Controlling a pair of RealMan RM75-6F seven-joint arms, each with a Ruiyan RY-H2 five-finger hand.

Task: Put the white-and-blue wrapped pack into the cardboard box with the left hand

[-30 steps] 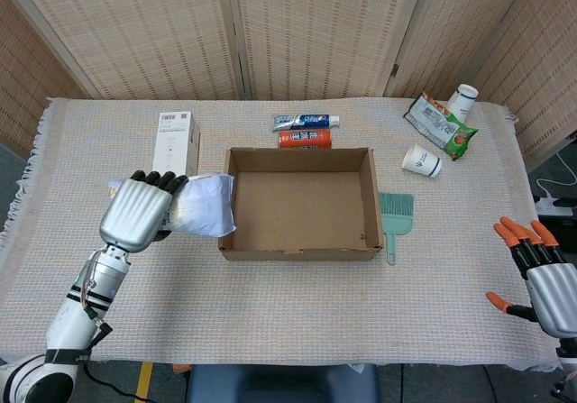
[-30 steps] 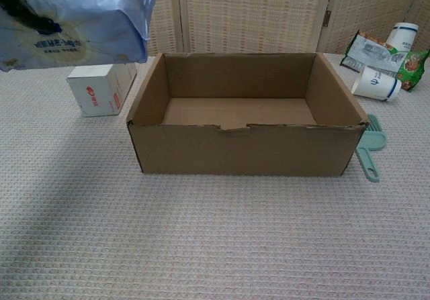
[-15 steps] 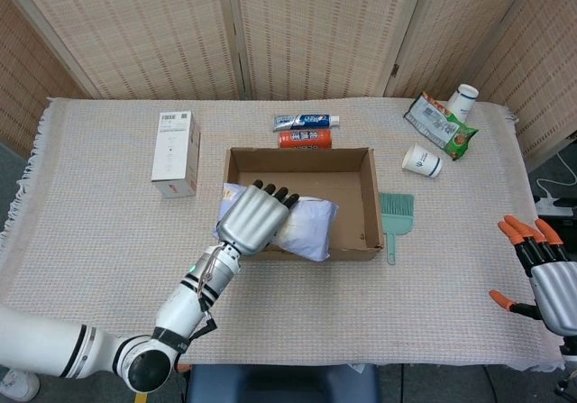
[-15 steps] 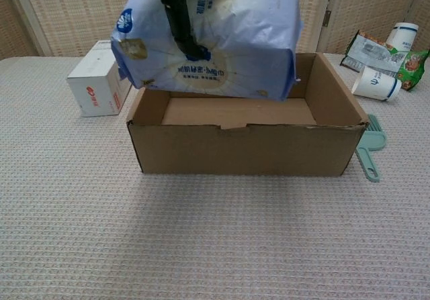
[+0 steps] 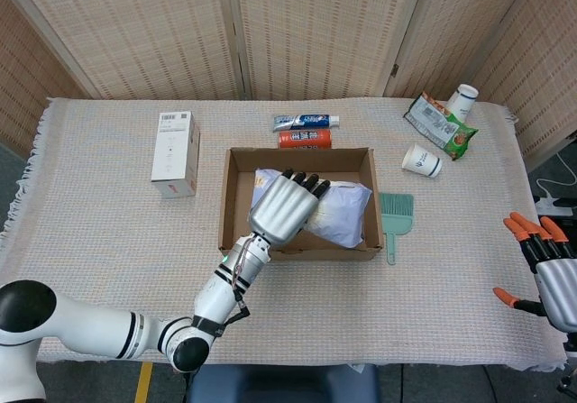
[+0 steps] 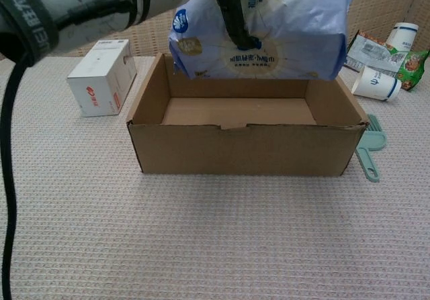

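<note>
My left hand (image 5: 282, 208) grips the white-and-blue wrapped pack (image 5: 339, 211) from above and holds it in the air over the open cardboard box (image 5: 235, 238). In the chest view the pack (image 6: 282, 38) hangs above the box's (image 6: 235, 149) inside, clear of its floor, with dark fingers (image 6: 232, 15) wrapped down its front. The box holds nothing else that I can see. My right hand (image 5: 546, 272) hovers at the table's right edge with fingers spread and nothing in it.
A white carton (image 5: 175, 153) lies left of the box. A toothpaste tube and a red cylindrical item lie behind it. A green dustpan brush (image 5: 395, 221) lies at its right side. Two paper cups (image 5: 421, 160) and a snack bag (image 5: 439, 125) sit at the back right.
My left hand has carried the pack rightward, from beside the box's left wall to above its middle. The right hand has barely shifted.
</note>
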